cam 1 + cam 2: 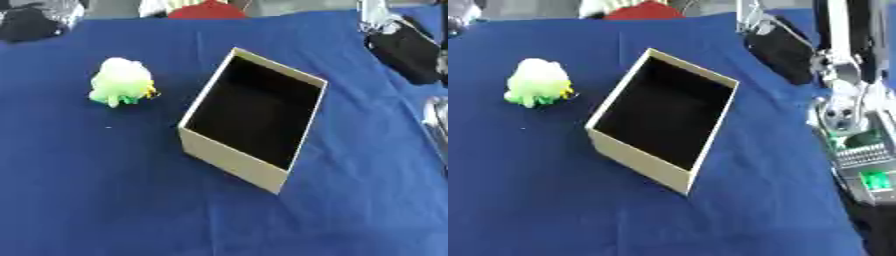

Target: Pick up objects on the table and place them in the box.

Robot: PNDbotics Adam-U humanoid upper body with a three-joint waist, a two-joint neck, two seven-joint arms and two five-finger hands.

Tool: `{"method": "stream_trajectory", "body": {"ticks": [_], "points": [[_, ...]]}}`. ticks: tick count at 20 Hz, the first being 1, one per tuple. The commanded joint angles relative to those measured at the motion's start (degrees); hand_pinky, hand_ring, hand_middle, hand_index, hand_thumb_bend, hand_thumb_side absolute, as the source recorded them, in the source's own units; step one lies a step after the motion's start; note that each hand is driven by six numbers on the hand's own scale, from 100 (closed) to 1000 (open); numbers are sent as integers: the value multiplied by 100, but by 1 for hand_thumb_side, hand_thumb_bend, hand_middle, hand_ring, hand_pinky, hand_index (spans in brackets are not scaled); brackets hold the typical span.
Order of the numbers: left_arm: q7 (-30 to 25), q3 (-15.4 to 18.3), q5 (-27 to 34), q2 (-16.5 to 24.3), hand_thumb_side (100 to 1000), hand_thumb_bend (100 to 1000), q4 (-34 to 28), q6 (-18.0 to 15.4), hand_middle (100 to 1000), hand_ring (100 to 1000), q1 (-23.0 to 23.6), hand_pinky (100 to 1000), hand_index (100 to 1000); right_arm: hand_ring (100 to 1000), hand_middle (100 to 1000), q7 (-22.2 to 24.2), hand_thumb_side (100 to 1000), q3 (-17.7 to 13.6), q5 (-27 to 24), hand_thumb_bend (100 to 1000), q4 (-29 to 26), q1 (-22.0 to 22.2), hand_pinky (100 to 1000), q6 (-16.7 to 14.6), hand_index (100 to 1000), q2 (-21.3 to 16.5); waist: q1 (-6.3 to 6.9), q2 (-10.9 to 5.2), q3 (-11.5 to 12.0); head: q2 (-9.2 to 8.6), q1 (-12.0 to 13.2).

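Observation:
A small soft toy [122, 82], pale green and white with a bit of yellow, lies on the blue cloth to the left of the box. The open cardboard box [234, 161] stands askew in the middle, and its dark inside shows nothing. My right hand [783, 52] is a black shape raised above the cloth at the upper right, beyond the box's far right corner and apart from it. My left hand [28, 24] shows as a dark shape at the upper left corner, far from the toy. Neither hand touches a task object.
My right arm's silver and black links [843, 85] run down the right edge, with a grey and green part [866, 172] below. The blue cloth [105, 200] covers the whole table. A red thing [207, 10] sits past the far edge.

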Motion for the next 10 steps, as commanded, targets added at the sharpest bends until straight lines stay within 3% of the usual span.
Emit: {"method": "stream_trajectory", "body": {"ticks": [1,7,10], "points": [[-240,-150,-177,98,697,256,329,-238,676,744,-264,593,797,754,757,8,543,-8,-48,100,-85,-82,888,8,887,-89,10,-104,-2,-77,-27],[-909,-394,-233,150,671,332,731,-620,699,755,-477,601,812,754,757,15,543,10,-57,100,-85,-76,888,11,887,-106,34,-108,0,-92,-82],[-1126,-479,-244,239,678,444,895,-700,740,777,-530,615,833,753,757,18,544,14,-58,100,-85,-69,888,13,887,-112,45,-113,3,-86,-89]]}}
